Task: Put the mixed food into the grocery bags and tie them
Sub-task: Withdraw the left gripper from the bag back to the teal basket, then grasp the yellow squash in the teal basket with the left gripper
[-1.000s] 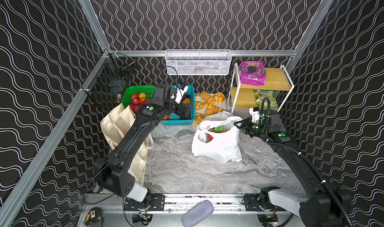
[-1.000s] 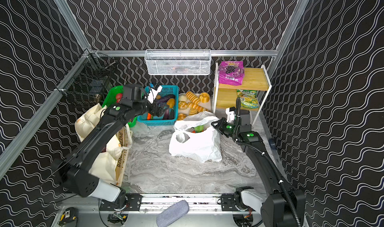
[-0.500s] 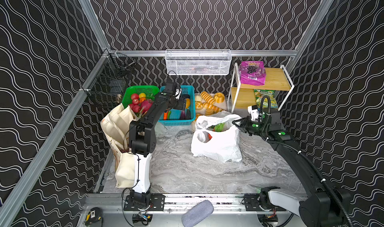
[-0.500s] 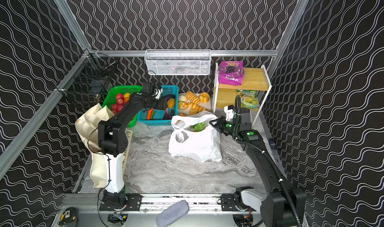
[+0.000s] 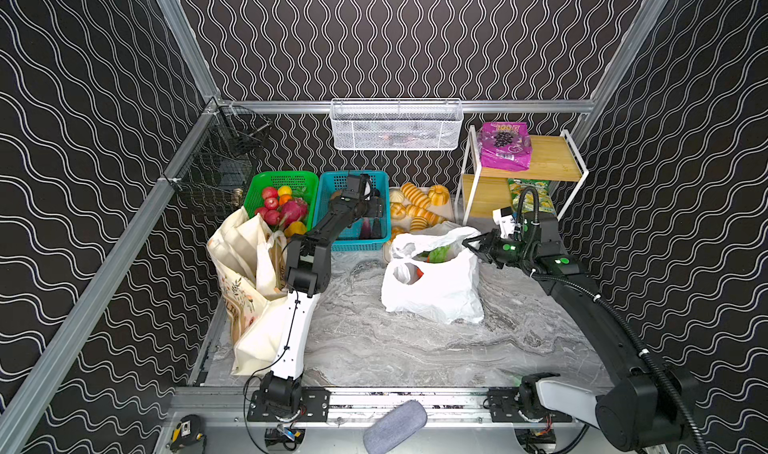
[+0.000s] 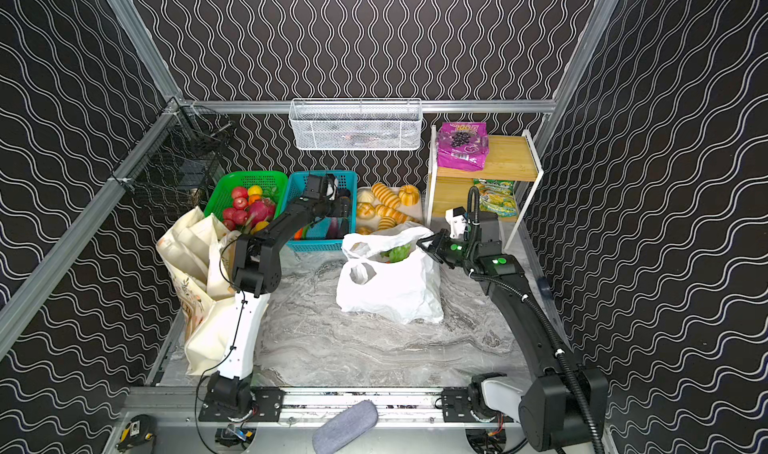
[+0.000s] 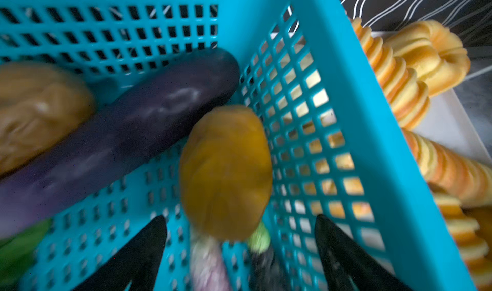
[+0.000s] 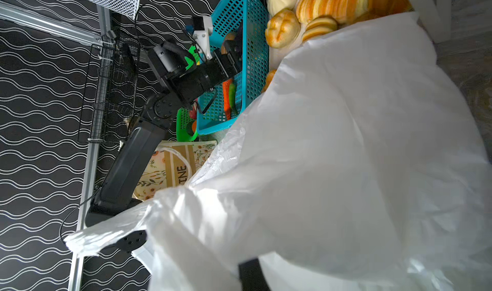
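Reaching into the blue basket (image 5: 361, 245) at the back of the marble table (image 5: 374, 348), the left gripper (image 7: 239, 217) stands with its jaws spread wide and grips nothing. In the left wrist view a yellow-brown oval vegetable (image 7: 226, 169) lies on the basket floor just ahead of the two black fingers (image 7: 138, 252), its near end between their tips with a gap on either side, and a long purple eggplant (image 7: 133, 127) lies just beside its far end. The right gripper (image 5: 471, 244) is closed tight on the rim of the white plastic bag (image 5: 436, 294), pinching the edge nearest the wooden shelf (image 5: 552, 161). The bag stands in the middle of the table with its mouth open, and in both top views a green leafy vegetable (image 5: 436, 253) shows inside it, with a red item (image 5: 419, 272) visible through the handle loop. The canvas tote (image 5: 241, 265) slumps at the left edge of the table, beside the left arm and in front of the green basket (image 5: 286, 179) of toy fruit. The purple grape packet (image 5: 505, 146) lies on the top board of the shelf, well apart from both bags.
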`<state>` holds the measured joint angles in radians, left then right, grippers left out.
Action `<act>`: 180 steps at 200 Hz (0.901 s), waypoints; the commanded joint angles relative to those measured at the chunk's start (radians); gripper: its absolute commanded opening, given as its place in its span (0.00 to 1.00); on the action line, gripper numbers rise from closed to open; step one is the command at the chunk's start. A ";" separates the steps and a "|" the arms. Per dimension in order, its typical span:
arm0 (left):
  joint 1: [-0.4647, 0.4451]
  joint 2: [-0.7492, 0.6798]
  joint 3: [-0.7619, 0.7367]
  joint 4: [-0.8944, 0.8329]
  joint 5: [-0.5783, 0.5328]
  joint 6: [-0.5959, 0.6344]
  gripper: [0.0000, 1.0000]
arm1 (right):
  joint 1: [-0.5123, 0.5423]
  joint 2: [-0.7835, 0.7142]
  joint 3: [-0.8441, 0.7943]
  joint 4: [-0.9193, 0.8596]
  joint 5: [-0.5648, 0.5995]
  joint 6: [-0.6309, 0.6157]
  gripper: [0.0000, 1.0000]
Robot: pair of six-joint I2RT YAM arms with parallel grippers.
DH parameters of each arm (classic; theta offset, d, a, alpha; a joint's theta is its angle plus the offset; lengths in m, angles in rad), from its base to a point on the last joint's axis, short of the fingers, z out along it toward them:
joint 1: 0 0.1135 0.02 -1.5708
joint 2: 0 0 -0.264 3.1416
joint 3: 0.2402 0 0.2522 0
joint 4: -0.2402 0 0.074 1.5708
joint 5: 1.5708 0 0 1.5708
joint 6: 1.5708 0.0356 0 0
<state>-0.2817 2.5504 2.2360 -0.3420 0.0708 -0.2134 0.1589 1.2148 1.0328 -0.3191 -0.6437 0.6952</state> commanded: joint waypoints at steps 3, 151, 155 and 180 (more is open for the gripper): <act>-0.009 0.062 0.074 0.037 -0.030 -0.011 0.89 | -0.001 0.002 0.013 0.002 -0.015 0.000 0.00; -0.035 -0.596 -0.450 0.098 0.085 0.064 0.48 | -0.001 0.003 0.038 -0.001 0.015 0.009 0.00; -0.035 -0.641 -0.486 0.111 0.090 0.059 0.48 | -0.001 0.003 0.039 0.002 0.015 0.009 0.00; -0.043 -0.916 -0.683 0.172 0.150 0.084 0.47 | -0.001 -0.001 0.042 0.017 0.022 0.023 0.00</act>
<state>-0.3180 1.8103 1.6630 -0.2394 0.1371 -0.1429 0.1589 1.2209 1.0611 -0.3305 -0.6361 0.6991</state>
